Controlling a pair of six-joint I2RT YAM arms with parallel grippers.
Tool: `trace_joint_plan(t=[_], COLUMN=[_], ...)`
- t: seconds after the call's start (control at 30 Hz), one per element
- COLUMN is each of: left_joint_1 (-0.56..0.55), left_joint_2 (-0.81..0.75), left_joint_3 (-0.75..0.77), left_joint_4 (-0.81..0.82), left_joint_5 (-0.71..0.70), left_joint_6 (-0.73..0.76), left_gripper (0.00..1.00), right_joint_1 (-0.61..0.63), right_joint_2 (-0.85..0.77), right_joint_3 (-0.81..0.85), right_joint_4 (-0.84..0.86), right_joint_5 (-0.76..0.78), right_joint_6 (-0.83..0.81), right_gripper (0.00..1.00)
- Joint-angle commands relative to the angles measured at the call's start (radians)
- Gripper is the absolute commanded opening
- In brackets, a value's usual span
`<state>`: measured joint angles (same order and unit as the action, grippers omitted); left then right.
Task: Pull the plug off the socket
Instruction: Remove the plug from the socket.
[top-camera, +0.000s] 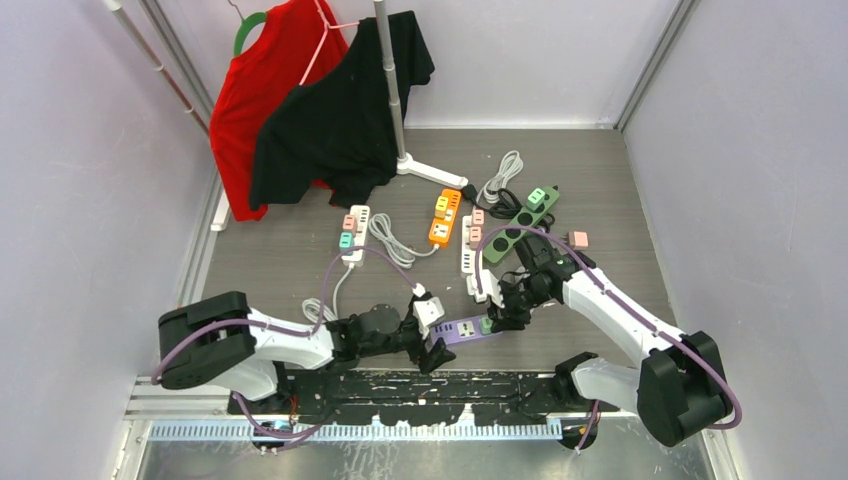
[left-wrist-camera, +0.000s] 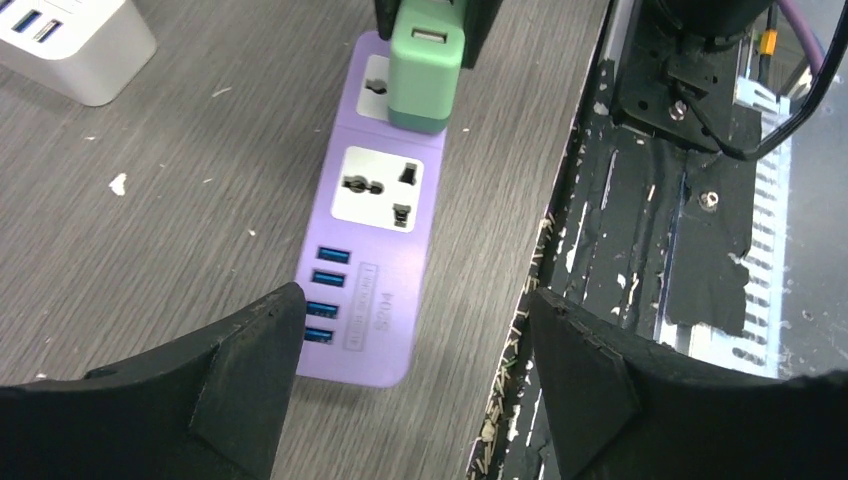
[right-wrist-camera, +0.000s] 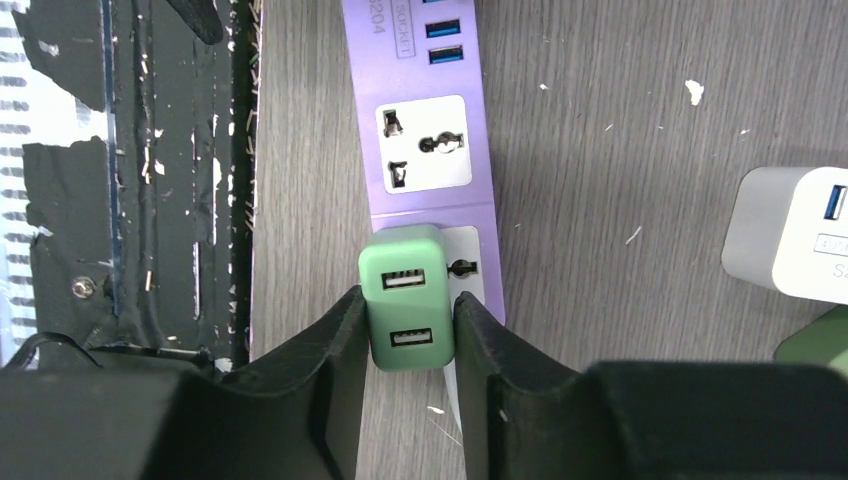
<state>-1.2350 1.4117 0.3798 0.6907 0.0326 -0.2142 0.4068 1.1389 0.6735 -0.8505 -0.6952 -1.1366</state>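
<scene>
Right claw (right-wrist-camera: 410, 335) has its matte black fingers pinched shut on both sides of the plug (right-wrist-camera: 402, 290), a mint-green rounded block with two USB slots. Plug sits in the end socket of the strip (right-wrist-camera: 420, 205), a flat purple bar with white socket faces and blue USB ports, on the grey woodgrain tabletop (left-wrist-camera: 150, 200). Left claw (left-wrist-camera: 415, 300) is spread wide astride the strip's USB end, gripping nothing.

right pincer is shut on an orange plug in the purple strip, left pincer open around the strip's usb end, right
The plug is green, not orange; the right wrist view shows it. The right pincer is shut on it in the purple strip, the left pincer open around the USB end.
</scene>
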Motion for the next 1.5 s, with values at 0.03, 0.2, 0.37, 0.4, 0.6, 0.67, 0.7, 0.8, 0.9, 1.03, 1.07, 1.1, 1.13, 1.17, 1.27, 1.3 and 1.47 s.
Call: trace_joint_plan(t=[0.03,0.2,0.37,0.4,0.6,0.67,0.7,0.8,0.9,1.03,1.07,1.1,1.13,1.17,1.27,1.3,1.47], left_joint_1=[-0.001,-0.002,0.0,0.001,0.012,0.013,0.012,0.015,0.014,0.014,0.014,0.014,0.014,0.014,0.015,0.017,0.026], left_joint_2=[0.073,0.157,0.229,0.243,0.32,0.34,0.348,0.359,0.361,0.372,0.378,0.381,0.385,0.386,0.395,0.398,0.406], left_joint_3=[0.017,0.073,0.097,0.095,0.12,0.129,0.135,0.14,0.133,0.133,0.135,0.136,0.134,0.131,0.1,0.086,0.04], left_joint_4=[0.172,0.153,0.199,0.22,0.24,0.24,0.237,0.231,0.23,0.231,0.231,0.232,0.232,0.237,0.284,0.308,0.38], left_joint_5=[0.052,-0.004,-0.047,-0.047,-0.015,0.002,0.012,0.025,0.042,0.062,0.064,0.066,0.068,0.068,0.052,0.047,0.041], left_joint_6=[0.168,0.28,0.346,0.353,0.368,0.365,0.362,0.352,0.344,0.33,0.326,0.32,0.314,0.309,0.287,0.279,0.245], left_gripper=[0.83,0.84,0.84,0.83,0.7,0.64,0.61,0.29,0.08,0.0,0.0,0.0,0.0,0.0,0.0,0.0,0.0], right_joint_1=[0.012,0.014,0.016,0.016,0.017,0.017,0.017,0.017,0.018,0.049,0.055,0.056,0.058,0.058,0.038,0.018,-0.058], right_joint_2=[-0.016,-0.024,-0.017,-0.017,-0.016,-0.013,-0.013,-0.013,-0.012,-0.004,0.004,0.012,0.016,0.015,0.0,-0.009,-0.036], right_joint_3=[0.014,0.013,0.012,0.011,0.014,0.014,0.014,0.014,0.013,0.018,0.025,0.034,0.038,0.042,0.053,0.053,0.036], right_joint_4=[-0.015,-0.022,-0.028,-0.03,-0.036,-0.039,-0.041,-0.041,-0.039,-0.02,-0.003,0.015,0.031,0.049,0.087,0.085,-0.047], right_joint_5=[-0.036,-0.05,-0.056,-0.056,-0.059,-0.059,-0.06,-0.064,-0.081,-0.143,-0.156,-0.162,-0.161,-0.146,-0.061,-0.043,-0.052], right_joint_6=[-0.038,-0.049,-0.059,-0.062,-0.065,-0.067,-0.068,-0.07,-0.069,-0.044,-0.016,0.011,0.035,0.06,0.12,0.123,-0.049], right_gripper=[0.24,0.19,0.17,0.17,0.16,0.16,0.16,0.16,0.15,0.12,0.12,0.1,0.1,0.09,0.08,0.07,0.07])
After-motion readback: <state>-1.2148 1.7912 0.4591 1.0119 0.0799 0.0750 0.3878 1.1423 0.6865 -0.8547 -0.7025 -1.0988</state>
